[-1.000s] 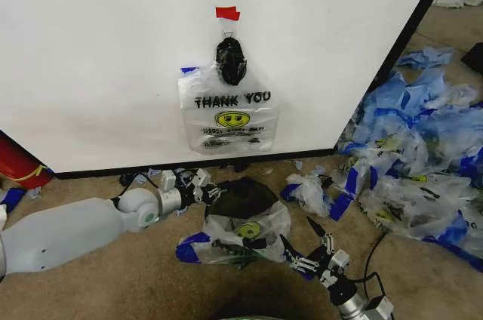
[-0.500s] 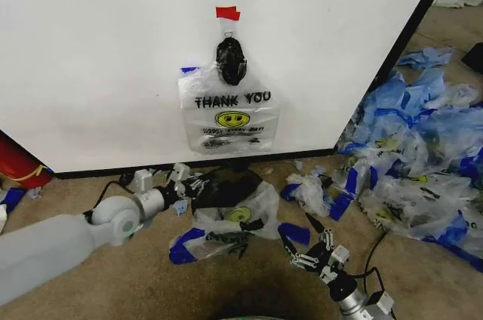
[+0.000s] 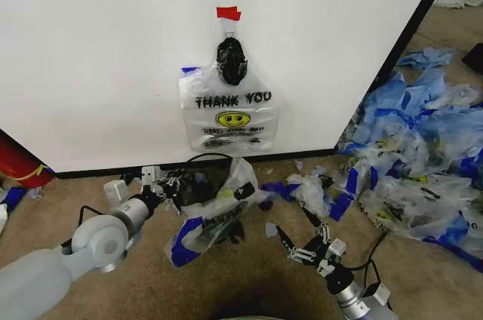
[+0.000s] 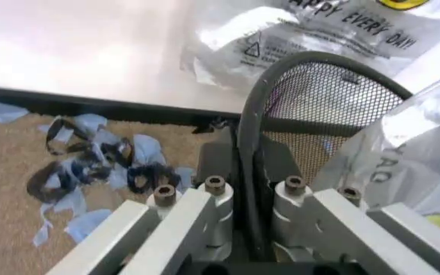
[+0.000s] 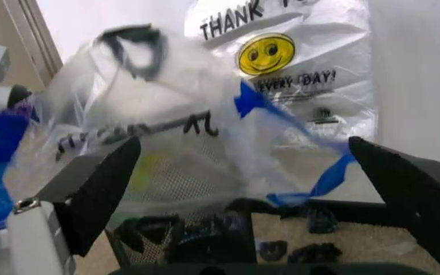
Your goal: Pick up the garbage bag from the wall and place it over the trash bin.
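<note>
Garbage bag (image 3: 229,112) on white wall (image 3: 98,56)

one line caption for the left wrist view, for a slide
Left claw shut on the rim of the mesh trash bin, with a THANK YOU bag hanging on the white wall behind.

the left gripper (image 4: 252,189) is clamped on the mesh trash bin (image 4: 334,109) rim at centre frame; torn scraps (image 4: 90,166) lie lower left on carpet.
</note>
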{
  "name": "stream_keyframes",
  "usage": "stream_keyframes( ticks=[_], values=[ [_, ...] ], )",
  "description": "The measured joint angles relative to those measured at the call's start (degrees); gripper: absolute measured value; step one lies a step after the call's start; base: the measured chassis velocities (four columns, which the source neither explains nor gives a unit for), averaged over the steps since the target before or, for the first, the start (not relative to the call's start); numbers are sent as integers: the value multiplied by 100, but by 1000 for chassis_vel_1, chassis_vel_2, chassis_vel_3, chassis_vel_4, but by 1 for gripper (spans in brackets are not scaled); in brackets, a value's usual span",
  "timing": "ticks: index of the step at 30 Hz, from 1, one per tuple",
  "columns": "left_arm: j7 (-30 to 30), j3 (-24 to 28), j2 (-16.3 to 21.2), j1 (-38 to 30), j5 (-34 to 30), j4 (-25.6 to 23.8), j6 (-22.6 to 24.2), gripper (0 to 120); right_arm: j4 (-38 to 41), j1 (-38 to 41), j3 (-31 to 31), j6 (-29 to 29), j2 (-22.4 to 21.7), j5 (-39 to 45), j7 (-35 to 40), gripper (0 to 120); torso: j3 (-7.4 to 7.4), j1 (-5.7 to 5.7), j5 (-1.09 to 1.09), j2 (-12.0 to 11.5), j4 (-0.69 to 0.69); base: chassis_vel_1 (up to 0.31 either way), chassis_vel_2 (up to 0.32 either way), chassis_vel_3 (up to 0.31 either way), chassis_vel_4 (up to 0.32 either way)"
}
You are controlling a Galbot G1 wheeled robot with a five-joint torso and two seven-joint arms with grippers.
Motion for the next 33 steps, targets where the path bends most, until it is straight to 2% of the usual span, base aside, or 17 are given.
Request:
stream_keyframes(
  ticks=[4,9,15,20,23,24,28,33],
  values=[
    [-349,-87,-100,160,-9,-202,14,3,34,-26,35,4,-31,10,0,100,0,0,0,0,1,0,0,0,0],
    [-1258,-149,-505,340,-85,-510,-49,3,88,-89,121,22,-41,14,-4,100,0,0,0,0,0,0,0,0,0],
    [-1745,-216,-932,559,88,-573,-263,3,94,-106,140,23,-35,12,-1,100,0,0,0,0,1,0,0,0,0],
    [-1821,-266,-1225,803,539,-568,-409,3,108,-101,151,9,-45,2,33,100,0,0,1,0,1,0,0,0,0],
    [-1809,-362,-1542,1129,1365,-492,-453,3,137,-54,152,-32,-98,1,128,100,0,0,0,0,0,0,0,0,0],
    [-1809,-362,-1542,1129,1365,-492,-453,3,137,-54,152,-32,-98,1,128,100,0,0,0,0,0,0,0,0,0],
    [-1847,-498,-1870,1489,2050,-435,-439,3,158,37,126,-94,-213,12,217,100,1,0,-1,0,3,0,0,0,0],
    [-1880,-557,-2085,1655,2411,-364,-439,3,208,69,119,-140,-264,16,270,100,0,0,-1,0,1,0,0,0,0]
  ],
)
